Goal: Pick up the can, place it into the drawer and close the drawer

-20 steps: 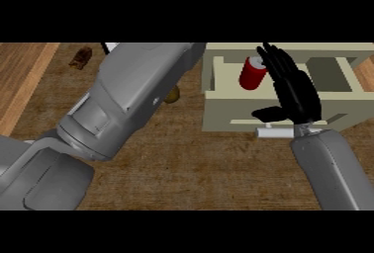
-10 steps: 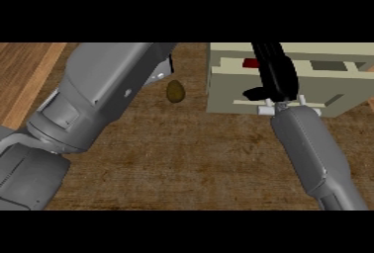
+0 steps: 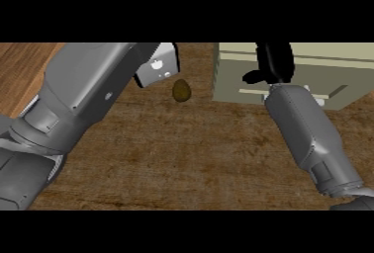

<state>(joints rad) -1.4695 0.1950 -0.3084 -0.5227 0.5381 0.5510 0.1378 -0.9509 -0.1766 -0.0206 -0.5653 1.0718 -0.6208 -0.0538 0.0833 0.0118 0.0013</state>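
The cream drawer box (image 3: 329, 64) stands at the counter's far right. Its inside is hidden and its front face (image 3: 235, 84) looks pushed in. No can shows anywhere. My right hand (image 3: 273, 62) lies against the drawer's front with straight fingers pointing away from me and running off the top edge; its thumb sticks out to the left. My right forearm (image 3: 310, 133) stretches up to it from the lower right. Of my left arm only the grey forearm (image 3: 87, 94) shows; the hand itself is past the top edge.
A small brown oval object (image 3: 181, 91) lies on the dark counter (image 3: 197, 163) between my arms, just left of the drawer. A lighter wooden strip (image 3: 22, 69) runs along the far left.
The open drawer with the red can inside has slid shut; the can is out of sight. My right hand has moved forward with the drawer front. My left arm has swung to the left.
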